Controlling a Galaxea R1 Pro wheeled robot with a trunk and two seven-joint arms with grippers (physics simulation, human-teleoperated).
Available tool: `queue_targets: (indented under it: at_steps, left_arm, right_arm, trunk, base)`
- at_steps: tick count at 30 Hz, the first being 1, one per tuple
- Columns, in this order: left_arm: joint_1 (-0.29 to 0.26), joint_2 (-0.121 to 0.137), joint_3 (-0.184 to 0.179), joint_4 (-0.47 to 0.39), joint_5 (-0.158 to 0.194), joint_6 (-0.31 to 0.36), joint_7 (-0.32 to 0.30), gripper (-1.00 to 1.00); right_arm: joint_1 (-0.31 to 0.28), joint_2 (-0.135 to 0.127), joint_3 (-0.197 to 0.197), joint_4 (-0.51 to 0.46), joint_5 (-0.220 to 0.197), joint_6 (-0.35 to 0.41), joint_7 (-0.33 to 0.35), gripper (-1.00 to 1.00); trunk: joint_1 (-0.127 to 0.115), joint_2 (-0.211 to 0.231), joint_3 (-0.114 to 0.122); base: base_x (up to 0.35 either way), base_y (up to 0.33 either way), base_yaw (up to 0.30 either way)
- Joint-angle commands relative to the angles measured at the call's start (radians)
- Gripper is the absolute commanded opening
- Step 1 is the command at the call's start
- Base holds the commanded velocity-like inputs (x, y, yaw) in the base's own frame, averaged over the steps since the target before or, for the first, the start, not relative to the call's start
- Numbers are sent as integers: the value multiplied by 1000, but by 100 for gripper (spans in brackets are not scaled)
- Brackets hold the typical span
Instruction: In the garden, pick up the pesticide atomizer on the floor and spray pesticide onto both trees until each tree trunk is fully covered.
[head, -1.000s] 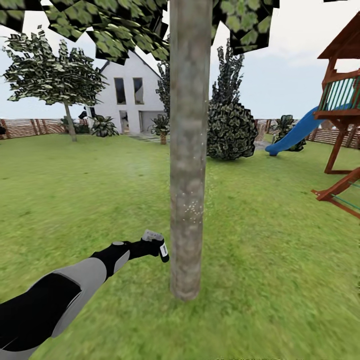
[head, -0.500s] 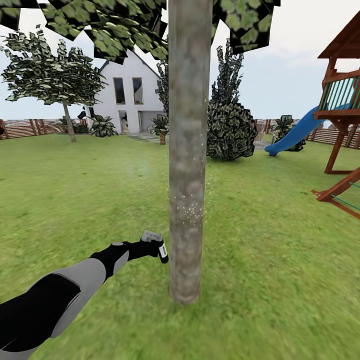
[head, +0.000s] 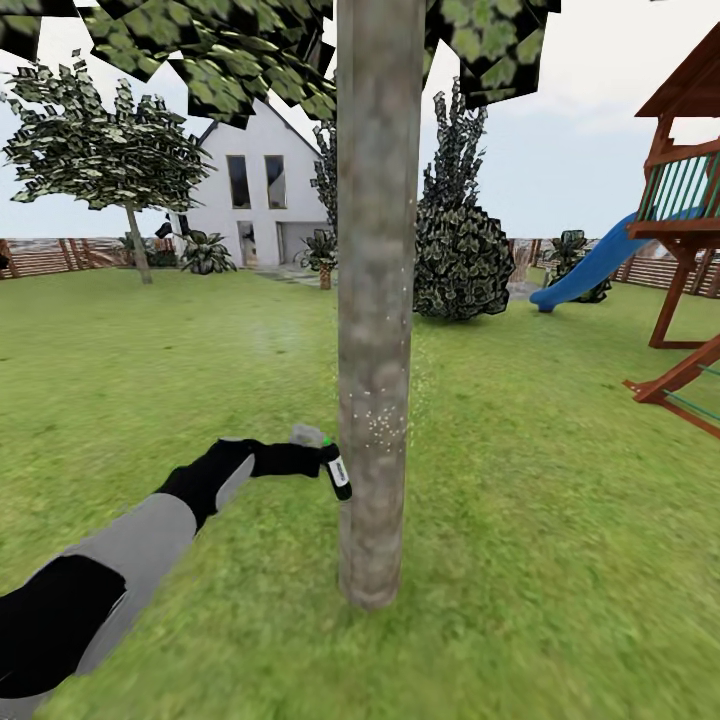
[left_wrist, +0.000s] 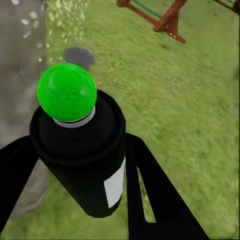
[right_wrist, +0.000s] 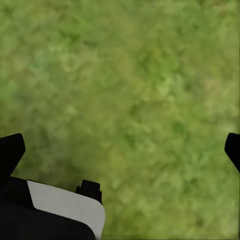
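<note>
My left gripper (head: 322, 456) is shut on the pesticide atomizer (head: 338, 474), a small black bottle with a white label and a top that shows green. It sits right beside the near tree's thick grey-brown trunk (head: 375, 300), where pale specks dot the bark (head: 382, 425). In the left wrist view the atomizer (left_wrist: 82, 150) stands between the two dark fingers (left_wrist: 150, 190), with the trunk (left_wrist: 20, 75) just behind it. The second tree (head: 110, 150) stands far off at the left by the fence. Over grass, my right gripper (right_wrist: 120, 150) is open with nothing between its fingers.
A wooden playset (head: 690, 230) with a blue slide (head: 590, 265) stands at the right. A dark cone-shaped bush (head: 462, 240), a white house (head: 260, 190) and a slat fence (head: 50, 255) lie beyond the trunk. Lawn (head: 550, 500) spreads all around.
My left arm has risen and reached closer to the trunk, carrying the atomizer with it. The bottle's top now shows green. The camera view has hardly shifted.
</note>
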Motion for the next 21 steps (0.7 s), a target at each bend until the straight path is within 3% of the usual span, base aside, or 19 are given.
queue_targets:
  at_steps: [1,3,5,6,8,12,15,17,21]
  left_arm:
    - [0,13,-3,-58,-7,49,-8,-100]
    - [0,45,-3,-150,-7,134,-26,-100]
    - [0,76,-3,-270,-17,253,-89,-100]
    - [0,79,-4,-292,-36,277,-97,-100]
    - [0,87,-4,-361,-118,388,-112,-100]
    - [-3,89,-3,-476,-153,540,-118,-100]
    - [-42,89,-1,-492,-157,589,-118,-100]
    - [-95,88,-1,-493,-158,636,-118,-100]
    - [-198,85,11,-497,-157,656,-118,-100]
  right_arm:
    - [0,-1,1,0,0,0,0,100]
    - [0,-1,2,0,1,0,0,100]
    - [0,-2,2,0,1,0,0,100]
    - [0,-2,3,0,1,0,0,100]
    - [0,-1,3,0,1,0,0,100]
    - [0,-1,4,0,1,0,0,100]
    - [0,0,4,0,1,0,0,100]
    - [0,-1,4,0,1,0,0,100]
    - [0,0,4,0,1,0,0,100]
  trunk:
    - [0,0,0]
    - [0,0,0]
    - [0,0,0]
    - [0,0,0]
    - [0,0,0]
    - [0,0,0]
    - [0,0,0]
    - [0,0,0]
    - [0,0,0]
  base:
    - [0,0,0]
    - [0,0,0]
    - [0,0,0]
    - [0,0,0]
    - [0,0,0]
    - [0,0,0]
    - [0,0,0]
    - [0,0,0]
    - [0,0,0]
